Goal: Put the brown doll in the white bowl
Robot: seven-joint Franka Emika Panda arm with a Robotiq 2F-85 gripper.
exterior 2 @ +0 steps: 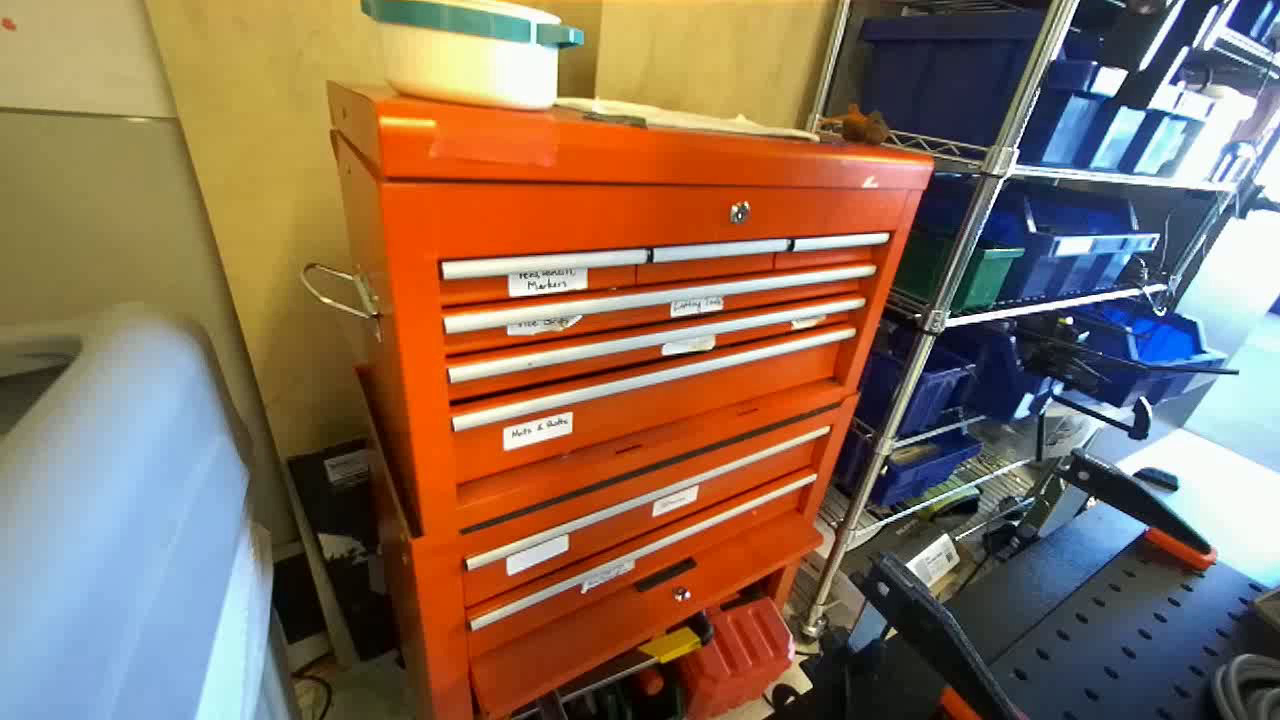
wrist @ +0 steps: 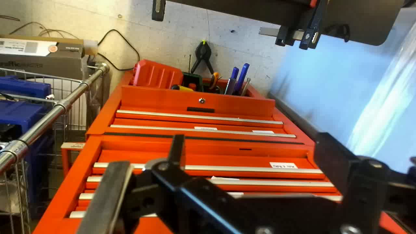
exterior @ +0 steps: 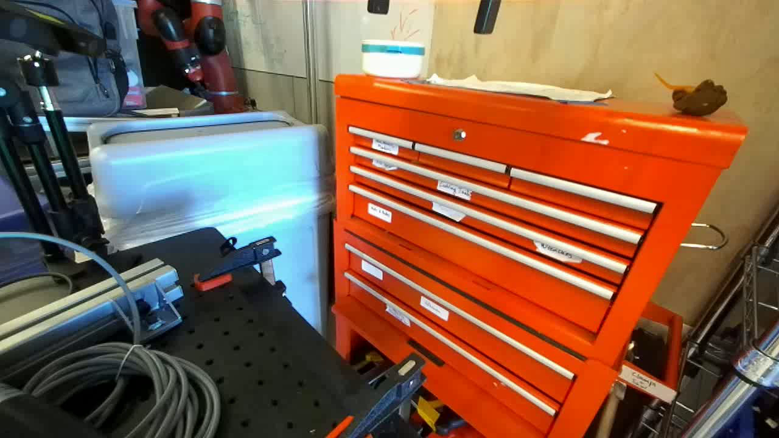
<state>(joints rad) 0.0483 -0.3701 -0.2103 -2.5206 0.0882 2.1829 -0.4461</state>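
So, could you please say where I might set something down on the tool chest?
In an exterior view, the tool chest is bare on top between the white sheet and the brown doll. It's crowded by the white bowl, where the sheet starts. Behind them I can't tell.

Doll [exterior: 701,99] (brown), bowl [exterior: 392,64] well apart

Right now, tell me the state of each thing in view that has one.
Black two-fingered hand: open, holding nothing.
Round white bowl with a teal band: upright, inside not visible.
Lumpy dark-brown doll: resting outside the bowl.
Thin white sheet: spread out, slightly crumpled.
Red metal drawers with silver handles: shut.
Thin grey cable: coiled.
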